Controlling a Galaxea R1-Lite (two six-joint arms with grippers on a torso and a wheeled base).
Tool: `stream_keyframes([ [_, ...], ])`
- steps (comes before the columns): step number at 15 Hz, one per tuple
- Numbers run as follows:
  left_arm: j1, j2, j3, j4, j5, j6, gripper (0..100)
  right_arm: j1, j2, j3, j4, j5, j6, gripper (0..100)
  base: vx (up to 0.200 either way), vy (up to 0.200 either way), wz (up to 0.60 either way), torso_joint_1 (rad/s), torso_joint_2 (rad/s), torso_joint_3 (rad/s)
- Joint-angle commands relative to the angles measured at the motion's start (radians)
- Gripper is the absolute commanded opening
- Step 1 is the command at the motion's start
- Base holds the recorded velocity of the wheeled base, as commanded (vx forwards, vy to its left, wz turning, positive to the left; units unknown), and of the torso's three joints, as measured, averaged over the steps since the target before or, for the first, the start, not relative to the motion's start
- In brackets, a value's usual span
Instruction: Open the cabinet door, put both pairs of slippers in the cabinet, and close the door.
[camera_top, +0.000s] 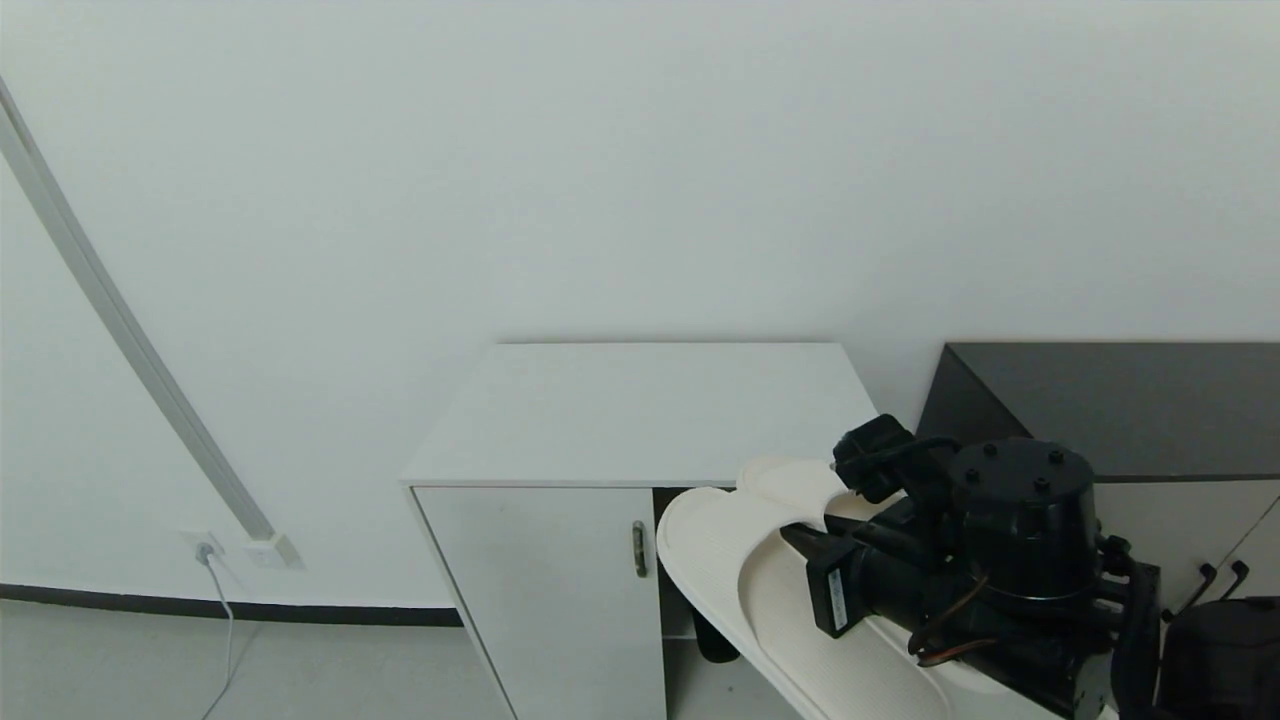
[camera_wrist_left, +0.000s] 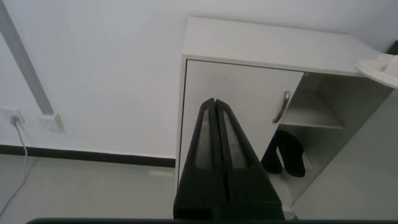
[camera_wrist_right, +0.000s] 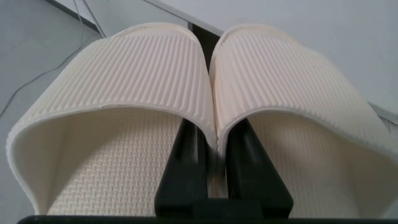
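Right gripper (camera_wrist_right: 213, 146): pinching the cream slippers (camera_wrist_right: 149, 68) by their touching inner edges.
Cabinet (camera_top: 640, 410): open side ahead of my fingertips; I'd enter toes-first, level.
Left gripper (camera_wrist_left: 215, 109): closed, empty.

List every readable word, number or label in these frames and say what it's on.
White label on the right arm: print too small to read.
Cabinet, slippers, wall socket: no text seen.
Nothing else carries writing; no text can be read.

Black right arm (camera_top: 1000, 580): round cap (camera_top: 1020, 505), four screws (camera_top: 1040, 484), white label (camera_top: 832, 600) at nine o'clock, brown cables (camera_top: 938, 655); left gripper (camera_wrist_left: 214, 101) black
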Motion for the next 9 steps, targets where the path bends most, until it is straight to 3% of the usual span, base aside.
stream_keyframes([
  [1,0.0,0.0,0.0,0.0,0.001,-0.001,0,0.014,0.0,0.001,-0.001,-0.001,0.0,0,0.0,0.0,0.0,0.0,0.0,0.0],
  [3,0.0,0.0,0.0,0.0,0.001,-0.001,0,0.014,0.005,0.001,-0.001,-0.001,0.0,0,0.0,0.0,0.0,0.0,0.0,0.0],
  [9,0.0,0.0,0.0,0.0,0.002,-0.002,0,0.014,0.008,0.009,-0.001,0.001,0.0,0,0.0,0.0,0.0,-0.15,0.34,0.189],
])
